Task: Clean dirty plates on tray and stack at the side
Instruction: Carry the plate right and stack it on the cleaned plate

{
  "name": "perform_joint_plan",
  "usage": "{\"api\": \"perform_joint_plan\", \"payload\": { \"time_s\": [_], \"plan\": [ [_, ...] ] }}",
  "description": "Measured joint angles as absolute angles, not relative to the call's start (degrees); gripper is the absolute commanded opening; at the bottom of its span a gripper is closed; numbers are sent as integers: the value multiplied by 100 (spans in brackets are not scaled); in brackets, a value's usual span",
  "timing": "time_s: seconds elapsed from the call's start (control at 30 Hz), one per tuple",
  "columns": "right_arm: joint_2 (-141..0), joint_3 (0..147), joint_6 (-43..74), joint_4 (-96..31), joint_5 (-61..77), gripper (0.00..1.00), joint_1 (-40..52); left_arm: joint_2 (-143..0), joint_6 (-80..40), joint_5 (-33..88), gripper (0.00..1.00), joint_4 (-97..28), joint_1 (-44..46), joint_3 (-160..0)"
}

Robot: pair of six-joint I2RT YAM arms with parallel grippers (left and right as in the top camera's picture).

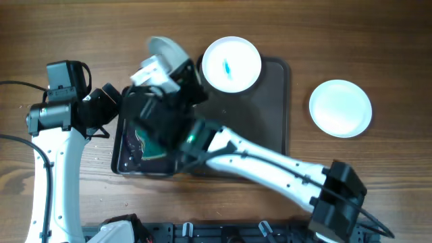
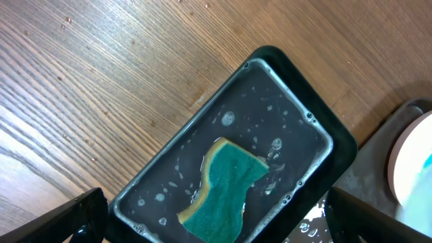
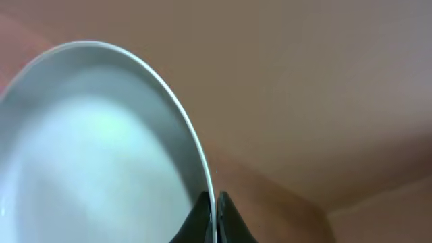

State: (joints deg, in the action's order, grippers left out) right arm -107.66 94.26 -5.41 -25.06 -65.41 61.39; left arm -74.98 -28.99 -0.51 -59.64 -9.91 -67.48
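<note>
Three white plates were in view: a raised plate (image 1: 164,50), a blue-smeared plate (image 1: 231,65) and a bare plate (image 1: 340,108). There was one dark tray (image 1: 273,115), one water-filled black tub (image 2: 283,108), one green sponge (image 2: 226,185), and two robot arms, the left arm (image 1: 57,155) and the right arm (image 1: 270,162).

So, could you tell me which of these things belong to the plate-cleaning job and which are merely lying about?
For the job:
- smeared plate on the brown tray
- plate held by the right gripper
- sponge in the water dish
- clean plate at the side

Lying about:
- cable
- black rail at the table's edge
</note>
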Motion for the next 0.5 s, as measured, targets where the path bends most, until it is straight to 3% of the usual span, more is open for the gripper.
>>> {"api": "perform_joint_plan", "payload": {
  "time_s": [0.23, 0.5],
  "plan": [
    [-10654, 9428, 1761, -4071, -2357, 4, 4633, -7498, -2899, -51, 100, -5964, -993, -6748],
    [-9238, 9441, 2290, -5428, 821, 4, 1741, -7498, -2899, -49, 100, -5964, -991, -6748]
  ]
}}
